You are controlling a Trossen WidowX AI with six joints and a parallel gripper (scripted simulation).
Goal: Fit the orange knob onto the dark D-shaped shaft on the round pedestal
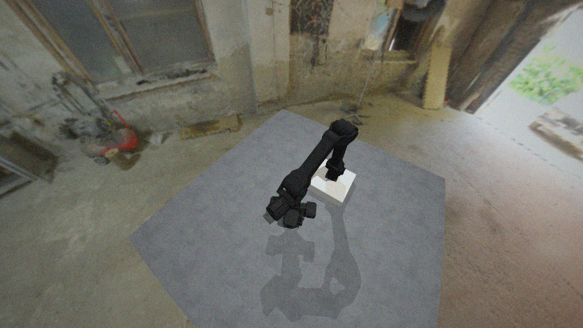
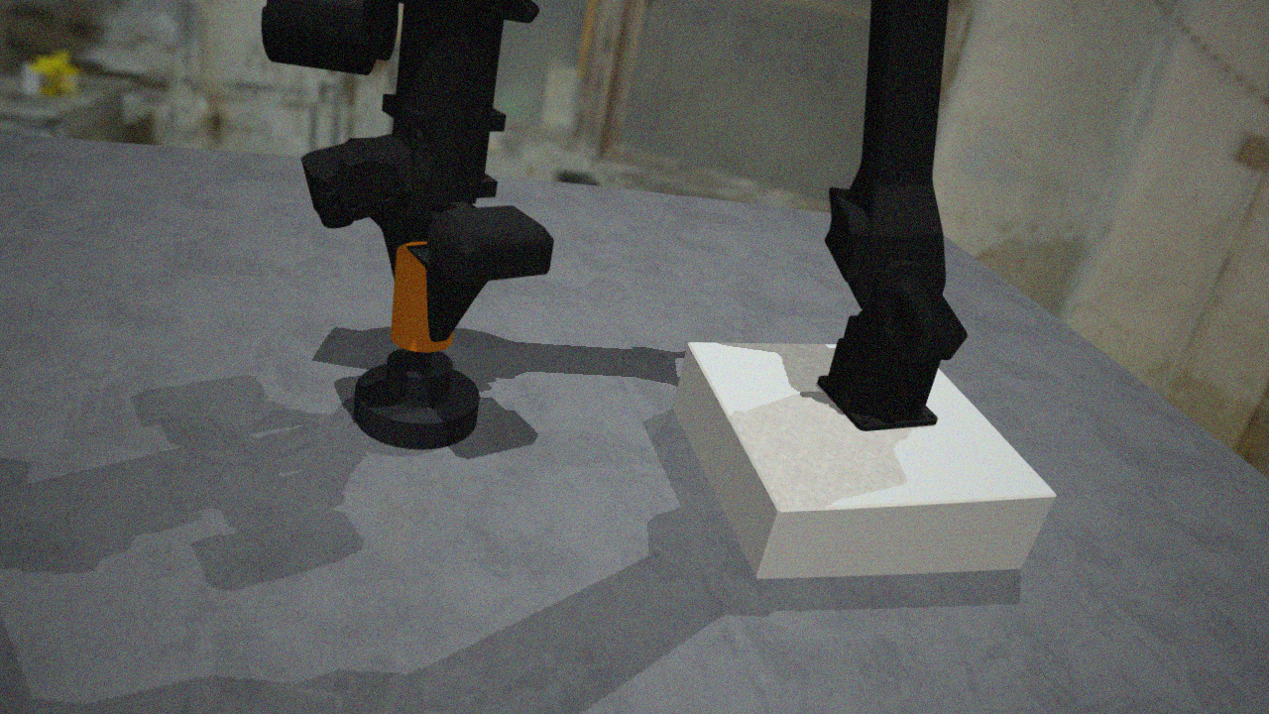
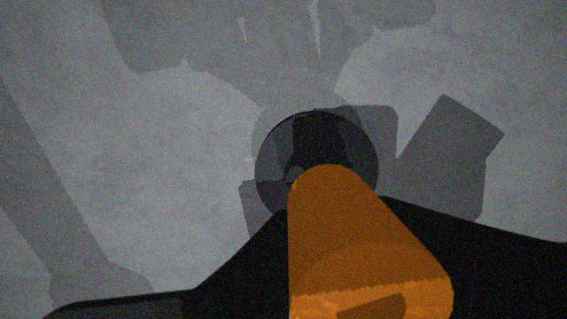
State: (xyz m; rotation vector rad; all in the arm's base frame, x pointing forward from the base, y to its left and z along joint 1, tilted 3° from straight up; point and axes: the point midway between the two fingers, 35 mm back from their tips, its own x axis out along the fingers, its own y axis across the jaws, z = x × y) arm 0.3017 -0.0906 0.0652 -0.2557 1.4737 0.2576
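Observation:
My gripper (image 2: 423, 323) (image 1: 291, 212) is shut on the orange knob (image 2: 409, 297) (image 3: 350, 230) and holds it upright. The knob stands directly over the dark shaft (image 2: 416, 364) (image 3: 316, 142) on the round black pedestal (image 2: 414, 416) (image 3: 268, 161). In the exterior view the knob's bottom edge meets the top of the shaft, and a stub of shaft shows between the knob and the pedestal. The shaft's flat side is hidden. In the top view the arm hides the knob and the pedestal.
The arm stands on a white block (image 2: 887, 479) (image 1: 336, 191) to the right of the pedestal. Both are on a grey mat (image 2: 221, 221) (image 1: 387, 244) on a concrete floor. Walls and rubble lie far off.

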